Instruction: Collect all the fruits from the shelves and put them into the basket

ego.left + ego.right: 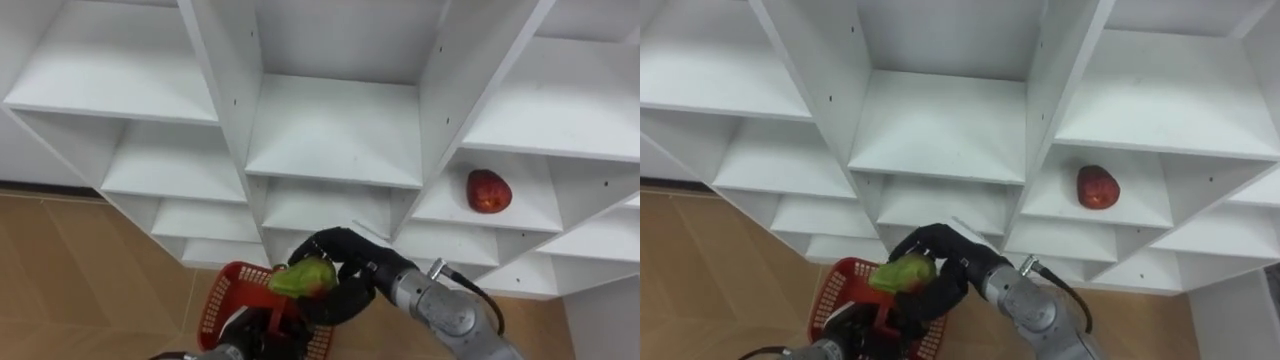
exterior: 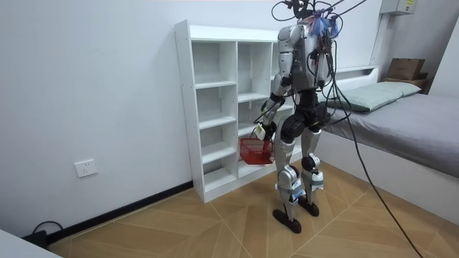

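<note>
The green fruit (image 1: pixel 303 277) is off the shelf and sits in the right hand (image 1: pixel 355 265), whose dark fingers (image 1: pixel 330 243) are curled round it, holding it just above the red basket (image 1: pixel 214 300). It has not been dropped in yet, and I cannot tell whether anything already lies in the basket. The left hand (image 1: pixel 258 335) carries the basket clear of the floor, and its fingers seem wrapped about the handle. One red fruit (image 1: pixel 489 191) still rests on a shelf of the white closet (image 1: pixel 335 130), to the robot's right, so by my reckoning the job is partway done: release this one, then fetch the red.
</note>
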